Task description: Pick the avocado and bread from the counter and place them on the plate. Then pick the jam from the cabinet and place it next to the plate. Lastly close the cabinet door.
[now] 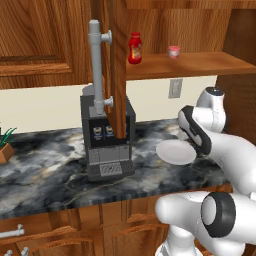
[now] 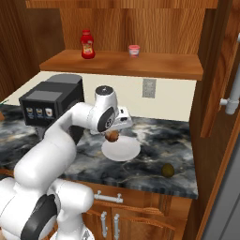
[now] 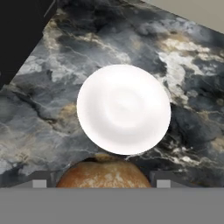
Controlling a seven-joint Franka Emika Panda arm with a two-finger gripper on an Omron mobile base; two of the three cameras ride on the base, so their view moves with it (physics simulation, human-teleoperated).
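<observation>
My gripper (image 2: pixel 112 134) is shut on the bread (image 2: pixel 111 136), a brown rounded lump, and holds it just above the near edge of the white plate (image 2: pixel 122 151). In the hand view the bread (image 3: pixel 103 173) sits between the fingertips (image 3: pixel 39 182), with the plate (image 3: pixel 124 109) right beyond it. The avocado (image 2: pixel 168 170) lies on the counter (image 2: pixel 159 136) to the right of the plate, near the front edge. The jam (image 2: pixel 134 50) stands on the shelf of the open cabinet (image 2: pixel 122 63). In the left base view my arm hides the bread, and the jam (image 1: pixel 174 51) shows on the shelf.
A red bottle (image 2: pixel 87 44) stands on the shelf left of the jam. A black coffee machine (image 1: pixel 107 140) sits on the counter left of the plate. The cabinet door (image 1: pixel 118 65) stands open, its grey bar handle (image 1: pixel 97 65) in front of the machine.
</observation>
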